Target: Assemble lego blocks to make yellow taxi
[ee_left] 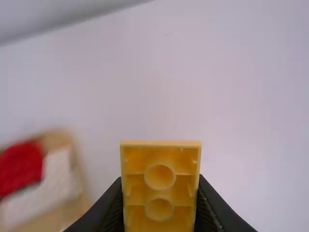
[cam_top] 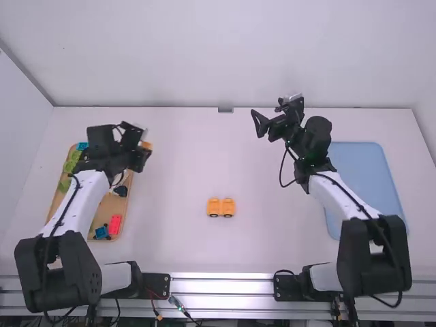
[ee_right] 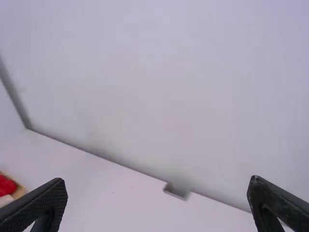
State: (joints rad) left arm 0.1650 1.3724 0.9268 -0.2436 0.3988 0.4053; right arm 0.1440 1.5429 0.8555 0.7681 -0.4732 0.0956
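Note:
My left gripper [cam_top: 142, 150] is over the right edge of the wooden tray, with a yellow block [cam_top: 147, 145] at its fingertips. In the left wrist view, the gripper [ee_left: 159, 208] is shut on that yellow block [ee_left: 160, 186], whose hollow underside with two round tubes faces the camera. Two orange-yellow wheeled pieces [cam_top: 214, 207] [cam_top: 229, 207] sit side by side on the table's middle. My right gripper [cam_top: 264, 121] stands above the far part of the table, right of centre. In the right wrist view, this gripper [ee_right: 157, 205] has widely parted fingers and holds nothing.
The wooden tray [cam_top: 107, 230] at the left holds green, blue, red and other blocks, partly covered by the left arm. On the right lies a flat blue tray [cam_top: 371, 178], close beside the right arm. A wall rises behind the table's far edge [cam_top: 184, 107].

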